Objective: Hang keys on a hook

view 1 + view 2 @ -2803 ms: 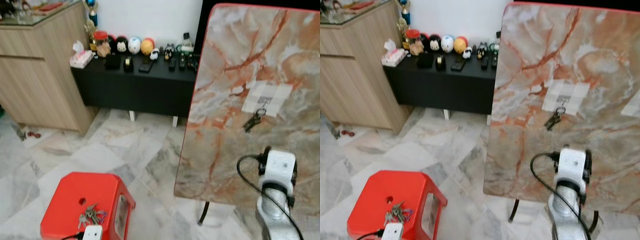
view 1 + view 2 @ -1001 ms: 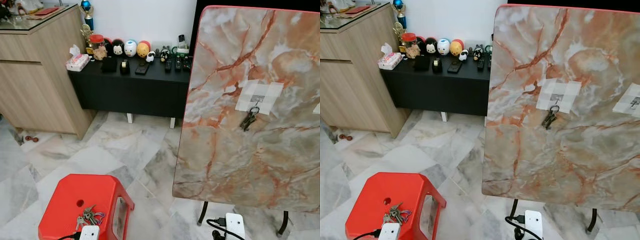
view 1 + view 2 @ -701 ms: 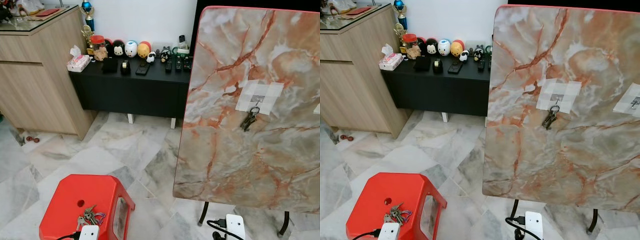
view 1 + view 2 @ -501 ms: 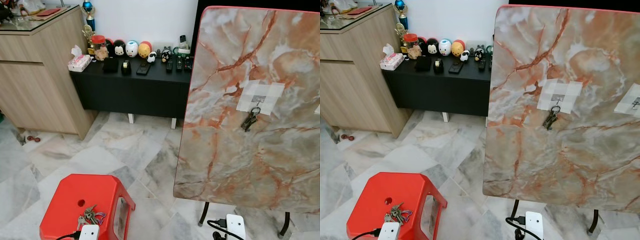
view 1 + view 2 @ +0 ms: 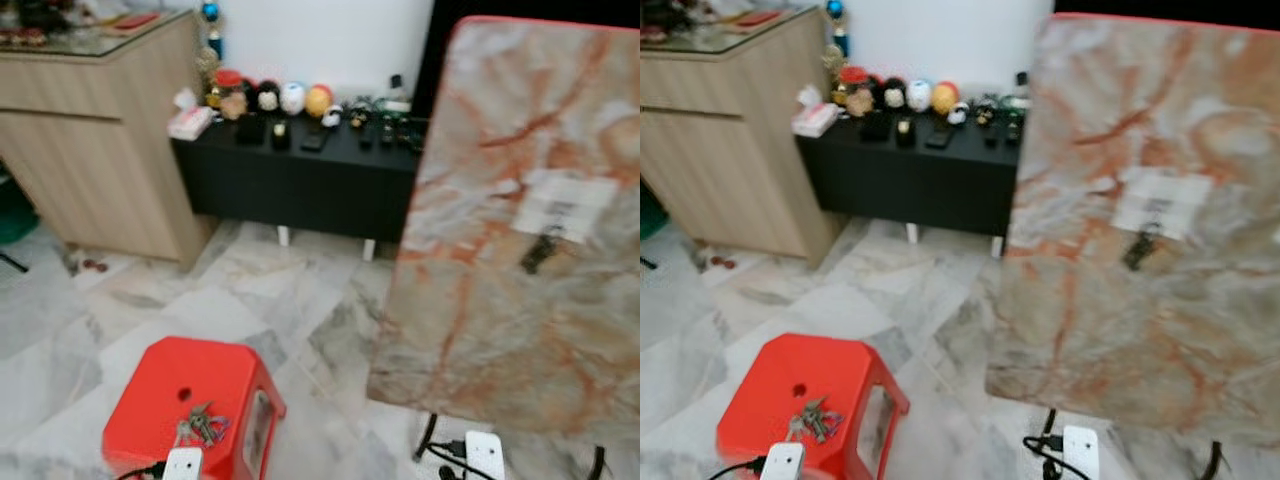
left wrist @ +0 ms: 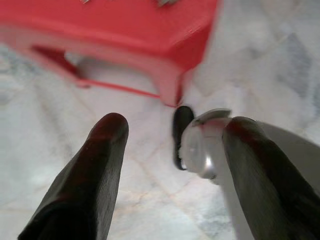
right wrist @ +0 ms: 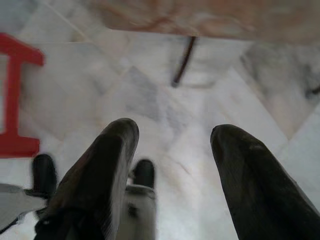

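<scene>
Down at seven o'clock in the head views, a loose bunch of small metal keys on a ring (image 5: 201, 425) is lying on the flat top of a glossy red plastic stool (image 5: 235, 372), near its front edge and just behind the white wrist block of the left arm. By the look of it the bunch is light, hard and jangly: thin flat blades splaying at odd angles, slippery against smooth plastic, likely to swing once lifted. The ring, or the point where the blades gather, is probably the best hold, since a pinch on one blade would let the rest dangle and twist.

At three o'clock a tall marble-patterned panel in cream and rust tones (image 5: 500, 300) is standing upright on thin dark legs. A pale taped patch (image 5: 565, 205) on it is carrying what looks like a small hook, too blurred to make out, with a dark second bunch of keys (image 5: 537, 253) hanging just below.

The left gripper (image 6: 172, 150) is hanging low beside the stool, over grey-veined marble floor tiles (image 5: 250, 300), its two black fingers spread wide and holding nothing. The right gripper (image 7: 172, 150) is likewise gaping and empty above the floor, near the panel's foot.

At twelve o'clock a low black cabinet (image 5: 300, 185) is bearing small round figurines; a light wooden cupboard (image 5: 90, 170) is standing at ten.
</scene>
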{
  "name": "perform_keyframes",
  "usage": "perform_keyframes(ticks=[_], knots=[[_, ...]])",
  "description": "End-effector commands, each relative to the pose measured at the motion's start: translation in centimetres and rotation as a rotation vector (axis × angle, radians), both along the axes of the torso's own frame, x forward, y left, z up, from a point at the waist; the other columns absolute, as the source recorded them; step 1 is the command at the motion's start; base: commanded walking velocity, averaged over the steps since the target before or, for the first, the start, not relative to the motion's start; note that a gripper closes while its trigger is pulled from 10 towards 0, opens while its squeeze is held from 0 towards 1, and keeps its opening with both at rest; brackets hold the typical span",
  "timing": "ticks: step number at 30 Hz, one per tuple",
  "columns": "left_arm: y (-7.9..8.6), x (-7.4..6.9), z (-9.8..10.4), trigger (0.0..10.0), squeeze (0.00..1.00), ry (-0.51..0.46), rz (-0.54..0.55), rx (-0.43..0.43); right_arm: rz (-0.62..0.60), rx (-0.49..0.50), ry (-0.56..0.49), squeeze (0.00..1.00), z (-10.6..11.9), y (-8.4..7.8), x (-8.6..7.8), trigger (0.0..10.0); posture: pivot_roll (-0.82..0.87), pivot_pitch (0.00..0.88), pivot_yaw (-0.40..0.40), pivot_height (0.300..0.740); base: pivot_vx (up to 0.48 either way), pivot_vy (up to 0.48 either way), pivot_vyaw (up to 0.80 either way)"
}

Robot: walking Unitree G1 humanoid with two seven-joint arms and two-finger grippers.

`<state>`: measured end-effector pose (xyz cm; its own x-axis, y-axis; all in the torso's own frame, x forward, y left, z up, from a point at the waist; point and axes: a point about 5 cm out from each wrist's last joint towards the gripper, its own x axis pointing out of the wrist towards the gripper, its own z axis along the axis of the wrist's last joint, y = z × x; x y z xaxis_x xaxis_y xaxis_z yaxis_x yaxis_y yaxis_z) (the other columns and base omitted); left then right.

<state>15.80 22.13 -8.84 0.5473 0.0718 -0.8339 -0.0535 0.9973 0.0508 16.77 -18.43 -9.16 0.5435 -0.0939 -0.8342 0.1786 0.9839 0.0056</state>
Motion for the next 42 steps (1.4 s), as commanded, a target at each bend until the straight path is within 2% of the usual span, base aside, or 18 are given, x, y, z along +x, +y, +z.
perform_keyframes(ticks=[1,34,42], knots=[[0.13,-0.44,-0.18,10.0,0.00,0.020,0.020,-0.010,0.037,-0.001,0.000,0.00,-0.04,0.54,0.02,10.0,0.04,0.002,-0.038,0.740,0.000,0.476,0.00],[-0.20,-0.73,-0.36,10.0,0.00,0.026,0.012,-0.022,0.044,-0.009,0.007,0.00,-0.11,0.43,-0.16,10.0,0.05,0.000,-0.041,0.740,0.000,0.466,0.00],[-0.31,-0.63,-0.34,10.0,0.00,0.025,0.002,-0.016,0.043,-0.005,0.004,0.00,-0.07,0.44,-0.07,10.0,0.06,0.000,-0.043,0.740,0.000,0.066,0.00]])
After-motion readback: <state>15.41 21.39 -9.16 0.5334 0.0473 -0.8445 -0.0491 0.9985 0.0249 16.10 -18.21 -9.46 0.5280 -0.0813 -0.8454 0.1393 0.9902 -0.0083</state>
